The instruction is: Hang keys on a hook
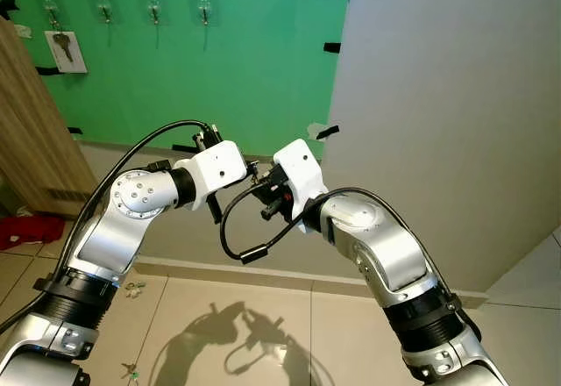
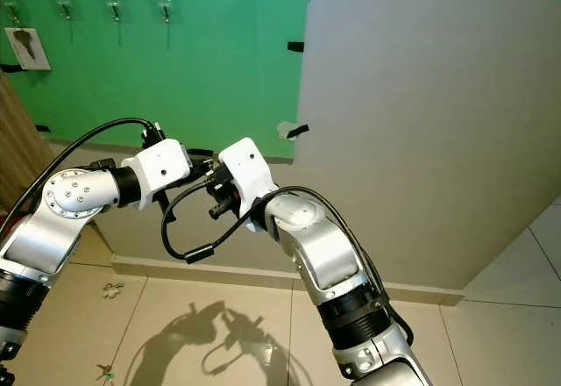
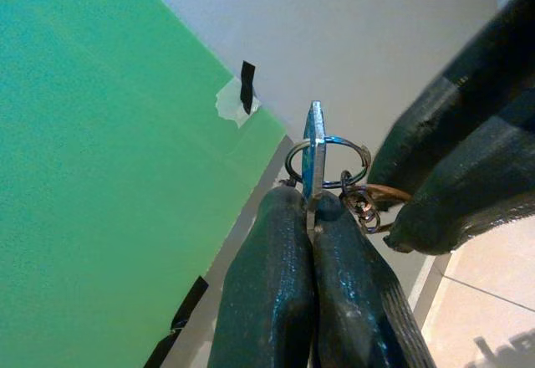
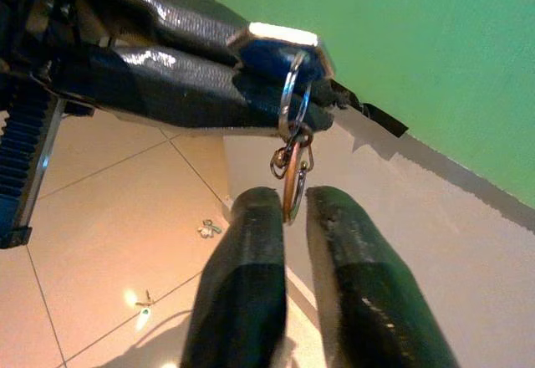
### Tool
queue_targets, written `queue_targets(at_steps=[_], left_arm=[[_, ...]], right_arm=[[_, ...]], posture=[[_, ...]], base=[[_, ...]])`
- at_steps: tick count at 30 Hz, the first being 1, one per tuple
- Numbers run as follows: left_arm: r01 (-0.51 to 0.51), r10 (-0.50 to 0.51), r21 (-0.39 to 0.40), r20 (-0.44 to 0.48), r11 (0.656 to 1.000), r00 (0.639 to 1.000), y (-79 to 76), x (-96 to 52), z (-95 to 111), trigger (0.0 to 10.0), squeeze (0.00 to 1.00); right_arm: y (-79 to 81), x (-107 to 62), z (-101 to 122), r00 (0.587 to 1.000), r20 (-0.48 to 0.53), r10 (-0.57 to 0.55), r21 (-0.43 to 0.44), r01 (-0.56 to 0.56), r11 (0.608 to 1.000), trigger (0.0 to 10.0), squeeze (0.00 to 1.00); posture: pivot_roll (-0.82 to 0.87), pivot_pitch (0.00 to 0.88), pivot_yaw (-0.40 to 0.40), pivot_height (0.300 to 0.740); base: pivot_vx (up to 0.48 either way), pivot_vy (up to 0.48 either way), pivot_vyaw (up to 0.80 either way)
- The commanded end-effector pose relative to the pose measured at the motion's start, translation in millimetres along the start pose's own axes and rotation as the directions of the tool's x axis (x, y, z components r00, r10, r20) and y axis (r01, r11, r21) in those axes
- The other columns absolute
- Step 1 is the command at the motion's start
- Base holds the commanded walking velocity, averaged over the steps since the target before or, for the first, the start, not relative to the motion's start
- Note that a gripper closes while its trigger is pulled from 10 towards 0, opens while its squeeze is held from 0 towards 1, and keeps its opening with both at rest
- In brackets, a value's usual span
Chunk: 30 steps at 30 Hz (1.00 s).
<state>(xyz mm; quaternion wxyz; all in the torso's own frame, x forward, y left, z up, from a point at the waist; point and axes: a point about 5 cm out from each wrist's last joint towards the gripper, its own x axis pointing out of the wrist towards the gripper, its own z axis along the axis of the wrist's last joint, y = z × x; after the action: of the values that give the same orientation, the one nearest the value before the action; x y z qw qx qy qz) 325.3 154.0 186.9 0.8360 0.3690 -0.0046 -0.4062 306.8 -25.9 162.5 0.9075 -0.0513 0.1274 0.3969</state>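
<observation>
Left gripper (image 3: pixel 311 217) clenched on key (image 3: pixel 313 155), right gripper (image 4: pixel 287 209) slightly parted around its ring (image 4: pixel 292 186); hooks (image 1: pixel 154 9) still far, hanging not done.

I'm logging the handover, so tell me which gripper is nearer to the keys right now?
Left. The left gripper has its jaws clamped on the keys; the right gripper sits just below, jaws around the hanging copper ring.

key blade (image 3: pixel 314 161) hidden between left fingers (image 3: pixel 276 284), floor keys (image 1: pixel 134 289) too small to tell
</observation>
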Motion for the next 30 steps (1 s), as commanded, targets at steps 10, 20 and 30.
queue_targets(at_steps=[10, 20, 30], left_arm=[[-0.022, 0.022, 0.004, -0.008, 1.0, 1.0, 0.9, -3.3, 0.4, 0.0, 0.0], [-0.034, 0.034, -0.118, 0.001, 0.992, 0.999, 0.8, -3.7, -2.0, 1.9, 1.0], [-0.133, 0.135, -0.263, -0.013, 0.955, 0.991, 9.9, -10.1, -10.6, 10.0, 1.0]], right_arm=[[-10.5, -5.0, -4.8, 1.0, -0.003, -0.01, -0.032, 0.01, 0.999, 0.0, 0.0], [-17.6, -7.9, -3.0, 1.0, 0.006, 0.002, -0.043, -0.002, 0.999, 0.0, 0.0], [-40.0, -15.7, -10.6, 0.998, -0.026, -0.063, -0.346, 0.05, 0.937, 0.0, 0.0]], posture=[[-0.04, 0.0, 0.001, 0.74], [-0.04, 0.0, 0.002, 0.74], [-0.04, 0.0, 0.001, 0.74]], base=[[0.0, 0.0, 0.0], [0.0, 0.0, 0.0], [0.0, 0.0, 0.0]])
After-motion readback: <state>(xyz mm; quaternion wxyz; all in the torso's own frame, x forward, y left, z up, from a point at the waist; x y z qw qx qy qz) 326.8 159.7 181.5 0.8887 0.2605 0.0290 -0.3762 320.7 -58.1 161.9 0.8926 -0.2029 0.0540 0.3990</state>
